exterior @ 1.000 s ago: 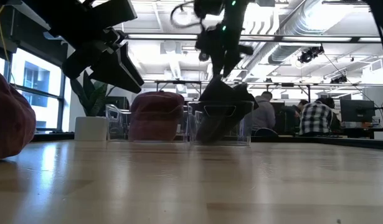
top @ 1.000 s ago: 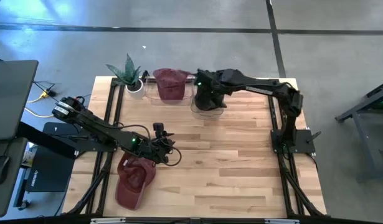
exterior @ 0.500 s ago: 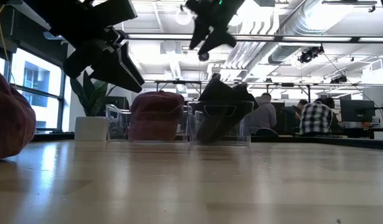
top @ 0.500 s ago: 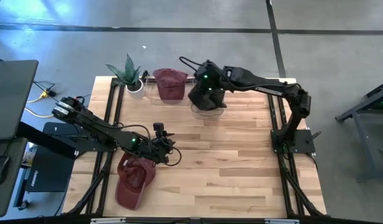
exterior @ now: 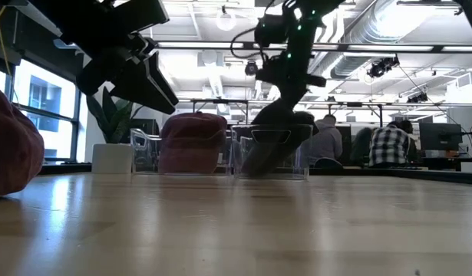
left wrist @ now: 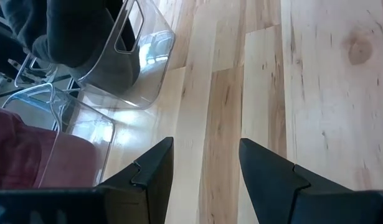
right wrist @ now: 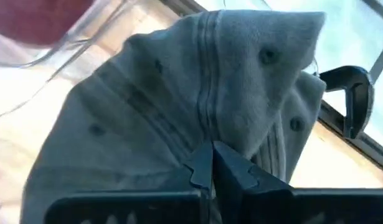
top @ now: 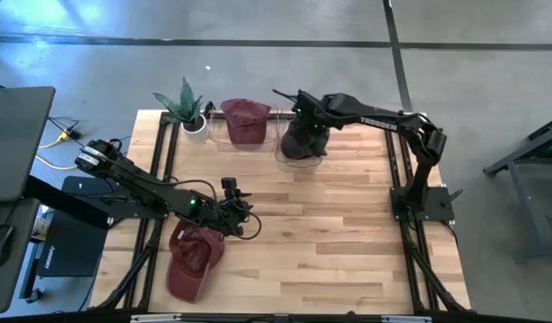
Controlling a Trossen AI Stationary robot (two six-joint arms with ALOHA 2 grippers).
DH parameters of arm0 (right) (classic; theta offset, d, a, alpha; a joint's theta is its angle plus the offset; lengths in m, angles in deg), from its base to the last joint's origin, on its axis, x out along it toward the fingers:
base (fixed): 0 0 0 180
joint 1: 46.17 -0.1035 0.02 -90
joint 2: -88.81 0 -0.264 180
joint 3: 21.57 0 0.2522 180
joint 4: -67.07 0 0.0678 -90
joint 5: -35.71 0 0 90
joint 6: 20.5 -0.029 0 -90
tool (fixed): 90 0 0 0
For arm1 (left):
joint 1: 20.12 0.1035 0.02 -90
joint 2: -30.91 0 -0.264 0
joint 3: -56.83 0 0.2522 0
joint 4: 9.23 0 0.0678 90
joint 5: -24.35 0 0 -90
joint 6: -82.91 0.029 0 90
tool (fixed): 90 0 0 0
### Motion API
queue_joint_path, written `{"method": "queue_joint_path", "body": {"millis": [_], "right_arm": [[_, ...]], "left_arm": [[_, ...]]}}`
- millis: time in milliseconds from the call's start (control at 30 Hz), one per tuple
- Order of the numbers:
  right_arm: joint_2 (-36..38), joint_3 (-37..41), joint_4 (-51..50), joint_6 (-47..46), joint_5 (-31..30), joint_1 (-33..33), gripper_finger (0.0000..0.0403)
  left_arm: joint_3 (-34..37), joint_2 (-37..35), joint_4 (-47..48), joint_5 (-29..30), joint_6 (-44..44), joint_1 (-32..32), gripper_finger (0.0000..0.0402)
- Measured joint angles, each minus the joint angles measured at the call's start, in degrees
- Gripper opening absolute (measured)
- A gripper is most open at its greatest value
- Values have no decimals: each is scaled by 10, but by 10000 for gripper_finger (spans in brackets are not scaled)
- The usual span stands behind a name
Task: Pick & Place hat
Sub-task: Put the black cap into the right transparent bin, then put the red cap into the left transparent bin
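Note:
A dark grey hat (top: 302,144) sits in a clear bin (exterior: 272,153) at the table's far middle. My right gripper (right wrist: 213,155) is shut, with its tips at the top of this hat. A maroon hat (top: 246,121) fills a second clear bin to its left. Another maroon hat (top: 193,256) lies on the table at the near left, crown up. My left gripper (left wrist: 205,146) hangs open well above the bare wood beside that hat, holding nothing. My right gripper comes at the dark hat from above, slanting down. Its shut fingertips (right wrist: 203,163) meet the crown at a stitched seam (right wrist: 210,118). I cannot tell whether any cloth is caught between them. The hat rests in its bin.
A potted plant (top: 188,108) stands at the far left corner beside the bins. Bare wood (top: 347,233) stretches over the middle and right of the table. In the low view, people sit in the room behind the table.
My right gripper has risen clear of the dark hat, then come back down onto its top. The hat has stayed in its bin, and its peaked top now looks lower and rounder.

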Motion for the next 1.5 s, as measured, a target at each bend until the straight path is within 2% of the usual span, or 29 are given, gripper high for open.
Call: {"method": "queue_joint_path", "body": {"millis": [267,433,567,767,900,1033,1267,1400,1500], "right_arm": [[72,-1,25,54,12,-39,36],[78,2,52,104,97,-85,45],[76,62,130,105,111,-99,42],[74,148,120,73,167,-77,20],[86,169,147,76,175,-84,6],[127,164,187,85,131,-114,2],[192,173,260,86,-30,-229,11],[202,235,340,72,-96,-305,11],[200,314,446,56,-97,-355,12]], "left_arm": [[0,0,-1,0,0,0,172],[0,0,-1,0,0,0,172],[0,0,-1,0,0,0,172],[0,0,-1,-7,0,0,172],[0,0,-1,-2,1,0,172],[0,0,-1,-2,1,0,172],[-43,-16,55,-13,-38,0,172],[-104,-21,165,-47,-85,0,172],[-158,-22,263,-85,-130,0,172]]}}
